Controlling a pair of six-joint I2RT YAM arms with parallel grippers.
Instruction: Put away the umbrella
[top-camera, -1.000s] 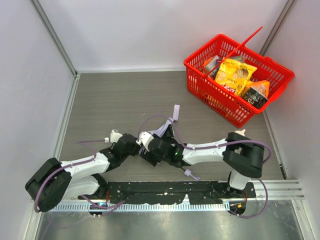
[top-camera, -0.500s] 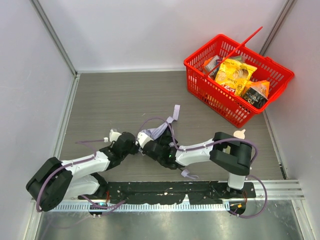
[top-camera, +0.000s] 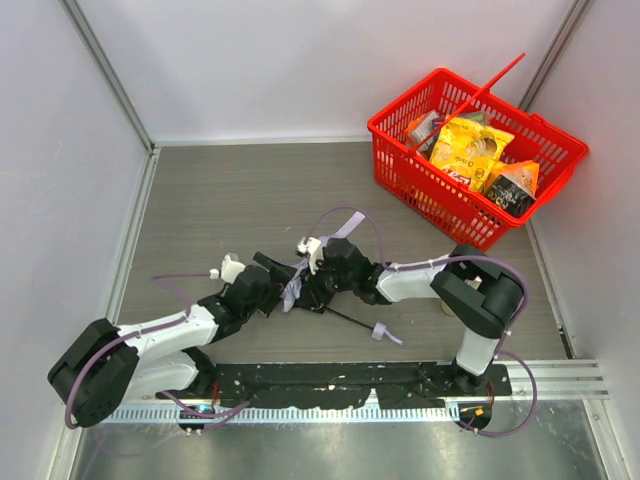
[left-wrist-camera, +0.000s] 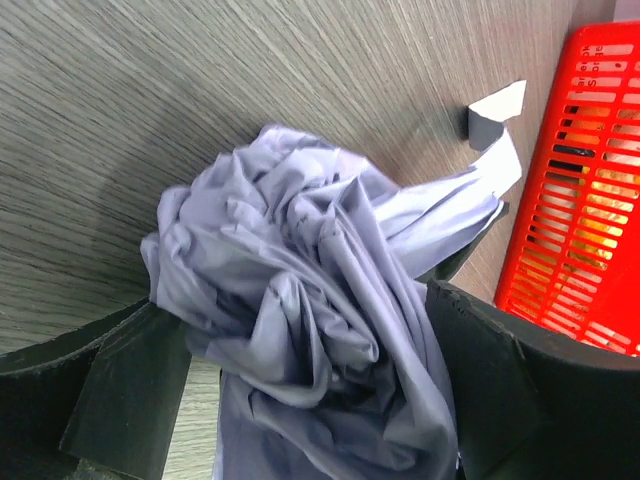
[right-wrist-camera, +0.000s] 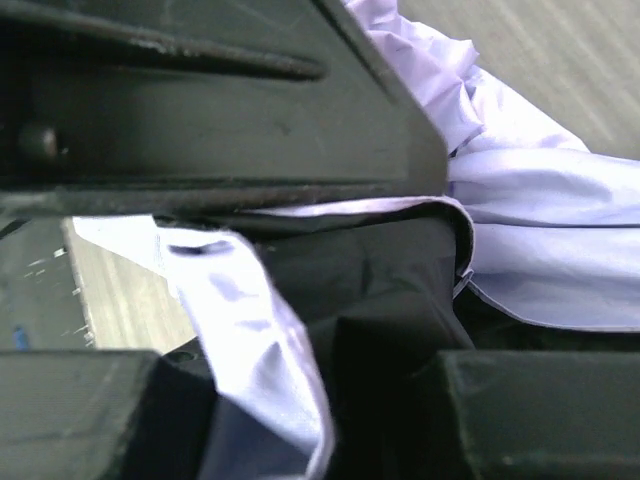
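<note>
The umbrella (top-camera: 293, 287) is a crumpled pale lavender bundle near the table's front middle. Its thin black shaft (top-camera: 350, 318) runs right to the small pale handle (top-camera: 384, 333), and a strap (top-camera: 345, 226) sticks up behind. My left gripper (top-camera: 278, 275) stands open, its fingers (left-wrist-camera: 130, 390) wide on either side of the fabric (left-wrist-camera: 300, 290). My right gripper (top-camera: 318, 278) meets it from the right. In the right wrist view it (right-wrist-camera: 330, 400) is shut on dark and lavender folds of the umbrella (right-wrist-camera: 540, 230).
A red basket (top-camera: 425, 195) with several snack packets stands at the back right, its handle raised; its wall (left-wrist-camera: 580, 200) shows at the right in the left wrist view. White walls close the table at the left, back and right.
The left jaws have opened wide around the fabric. The right gripper closed on the umbrella and turned; shaft and handle now trail to the right.
</note>
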